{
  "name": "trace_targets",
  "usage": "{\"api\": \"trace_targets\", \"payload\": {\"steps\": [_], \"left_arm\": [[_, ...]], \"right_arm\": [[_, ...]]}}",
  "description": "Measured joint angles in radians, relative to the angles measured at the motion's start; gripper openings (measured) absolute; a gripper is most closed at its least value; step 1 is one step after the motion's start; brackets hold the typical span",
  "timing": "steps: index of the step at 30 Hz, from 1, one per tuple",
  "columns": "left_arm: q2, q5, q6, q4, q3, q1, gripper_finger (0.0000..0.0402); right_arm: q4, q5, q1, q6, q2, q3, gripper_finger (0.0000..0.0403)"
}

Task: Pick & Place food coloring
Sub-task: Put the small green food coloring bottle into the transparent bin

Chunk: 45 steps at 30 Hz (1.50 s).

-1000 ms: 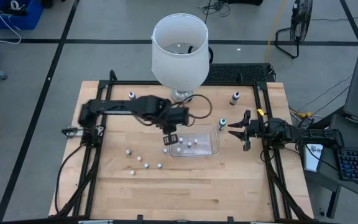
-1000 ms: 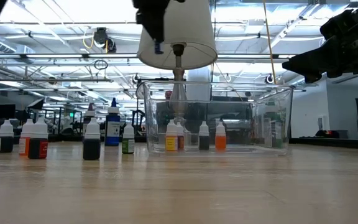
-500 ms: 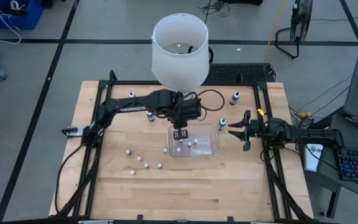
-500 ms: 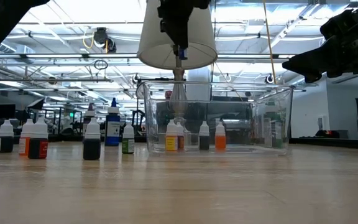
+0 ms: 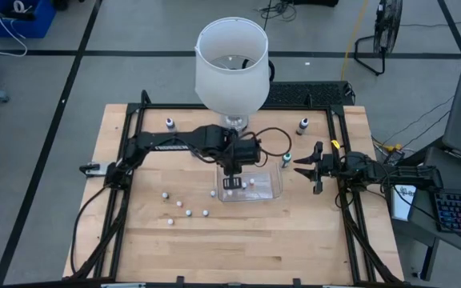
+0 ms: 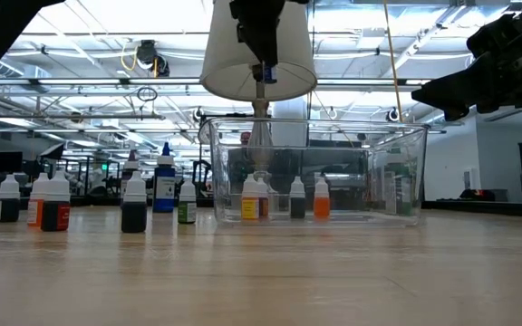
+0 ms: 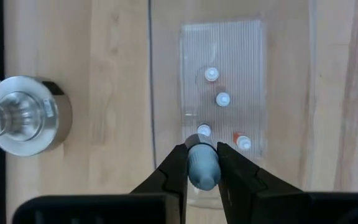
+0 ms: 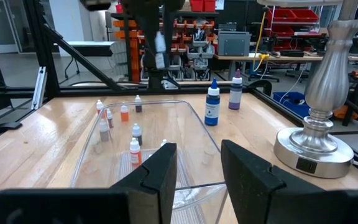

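Observation:
My left gripper [image 5: 232,182] hangs over the clear plastic tub [image 5: 250,182], shut on a tiny blue-grey dropper bottle [image 7: 202,167]. In the low view this bottle [image 6: 267,74] shows well above the tub [image 6: 320,172]. Several small bottles [image 7: 222,98] stand upright on the tub's floor. More white-capped bottles [image 5: 178,203] stand on the wood to the tub's near left. My right gripper [image 5: 298,168] waits open just right of the tub, level with the table, touching nothing. My left gripper pinches the blue-grey bottle by its sides [image 7: 194,171] between the two fingers, which come from above and point down. The bottle's lower end [image 6: 268,78] pokes out below the fingertips. It is lifted clear, high above the tub's floor.
A lamp with a big white shade [image 5: 230,64] stands on a round metal base [image 7: 23,115] just beyond the tub's far edge. Larger bottles [image 5: 302,125] [image 5: 170,122] stand toward the far edge, and one [image 5: 286,158] between the tub and my right gripper. Bare wood lies toward the near edge.
My left gripper, still holding the bottle, has moved toward the table's right, from the tub's left edge to above its inside. Its arm reached farther right and the gripper turned to point straight down. The right arm kept still.

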Motion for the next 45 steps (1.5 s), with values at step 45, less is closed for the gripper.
{"api": "trace_targets", "payload": {"steps": [45], "left_arm": [[0.003,0.09,-0.086,0.375,-0.559,-0.002,0.0061]], "right_arm": [[0.0,0.0,0.0,0.0,0.0,0.0,0.0114]]}}
